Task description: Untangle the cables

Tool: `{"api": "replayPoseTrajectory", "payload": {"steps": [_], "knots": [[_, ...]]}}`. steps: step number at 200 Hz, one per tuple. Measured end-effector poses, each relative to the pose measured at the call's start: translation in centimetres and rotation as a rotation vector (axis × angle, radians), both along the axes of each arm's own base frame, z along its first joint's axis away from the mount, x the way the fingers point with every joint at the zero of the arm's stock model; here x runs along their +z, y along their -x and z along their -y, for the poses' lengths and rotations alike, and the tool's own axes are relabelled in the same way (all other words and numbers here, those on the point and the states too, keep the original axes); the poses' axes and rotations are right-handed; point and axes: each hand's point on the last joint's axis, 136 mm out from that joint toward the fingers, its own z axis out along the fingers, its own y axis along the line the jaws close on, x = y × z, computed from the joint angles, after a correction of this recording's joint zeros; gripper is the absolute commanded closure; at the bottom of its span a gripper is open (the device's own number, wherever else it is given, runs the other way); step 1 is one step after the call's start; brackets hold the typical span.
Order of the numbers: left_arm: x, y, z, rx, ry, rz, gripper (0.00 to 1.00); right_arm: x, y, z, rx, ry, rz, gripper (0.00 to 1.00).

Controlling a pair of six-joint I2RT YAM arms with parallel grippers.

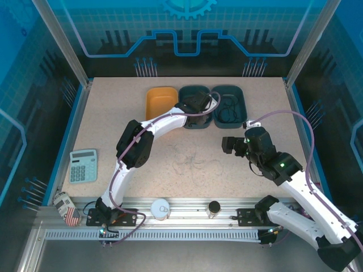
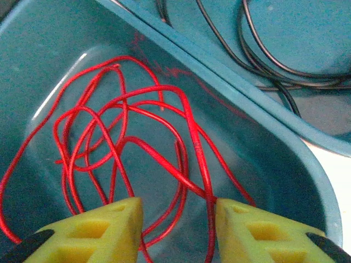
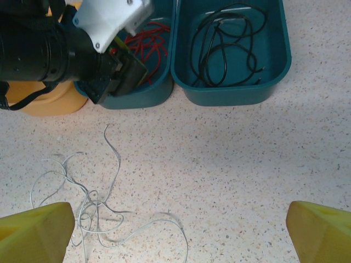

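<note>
Left wrist: red cable (image 2: pixel 198 153) in bin (image 2: pixel 55 44)

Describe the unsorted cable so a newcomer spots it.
On the speckled beige tabletop, look nearer than the row of plastic trays. The thin pale white wire sprawls loose there, unlike the red wire and black wire, each lying in a tray.

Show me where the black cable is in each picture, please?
Top external: black cable lies in the right teal bin, far centre-right.
Left wrist: top right, beyond the middle teal bin holding the red cable.
Right wrist: top, right of centre.
Shared landmark: the middle teal bin beside it.
</note>
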Motion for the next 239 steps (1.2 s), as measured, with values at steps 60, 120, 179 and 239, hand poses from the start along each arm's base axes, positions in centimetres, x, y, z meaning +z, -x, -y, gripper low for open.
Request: {"api": "replayPoseTrajectory", "payload": {"steps": [60, 120, 179, 239], "knots": [[2.7, 1.3, -0.1, 0.01, 0.056, -0.035, 0.38, 2.1, 0.0, 0.8, -0.031, 0.018, 0.015, 0.0], [10.2, 2.2, -1.6, 0.084, 0.159, 0.056, 0.07, 1.0, -0.3, 0.5, -0.026, 0.052, -0.043, 0.0], [13.8, 7.5, -6.8, 0.263, 0.279, 0.051, 0.01, -0.7, -0.8, -1.1, 0.02, 0.066, -0.113, 0.01], [10.1, 15.6, -13.5, 0.506, 0.408, -0.078, 0.01, -4.7, -0.6, -5.0, 0.124, 0.15, -0.226, 0.0]]}}
